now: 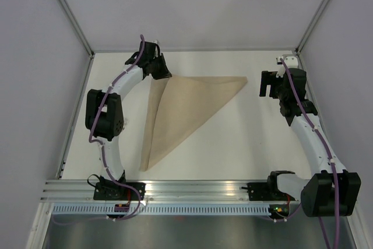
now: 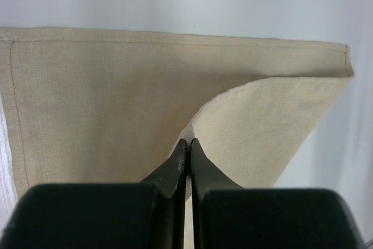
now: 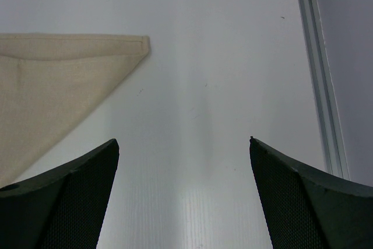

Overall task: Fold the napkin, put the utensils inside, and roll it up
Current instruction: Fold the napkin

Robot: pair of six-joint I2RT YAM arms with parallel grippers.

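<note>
Nearest to me, a silver aluminium rail (image 1: 192,188) is running along the front edge of the white desk (image 1: 250,138), and the two black-and-white arms are standing bolted to it side by side. Pale grey walls (image 1: 192,4) are closing in the far end and both sides.

The plain tan-beige square cloth napkin (image 1: 180,109) is lying on the desk left of centre, folded over on the diagonal into a long triangle. One tip is pointing towards the rail, and another is reaching out to the far right. A narrow strip of the lower layer is showing along the left side.

The left arm (image 1: 111,115) is arching forward to the napkin's far-left corner. In the left wrist view, the left fingers (image 2: 187,147) are pressing tightly together, pinching the edge of the upper layer. That flap is curling up off the flat cloth (image 2: 99,97) beneath it, whose stitched hem is lying straight along the far side.

The right arm (image 1: 315,138) is reaching up the right side of the desk. The right fingers (image 1: 267,84) are hanging just beyond the napkin's far-right tip, apart from it. They are gaping wide and gripping nothing, with bare desk showing between them. From the right wrist, the hemmed tip (image 3: 137,48) is sitting to the upper left. A metal frame strip (image 3: 317,74) is edging the desk on the right.
</note>
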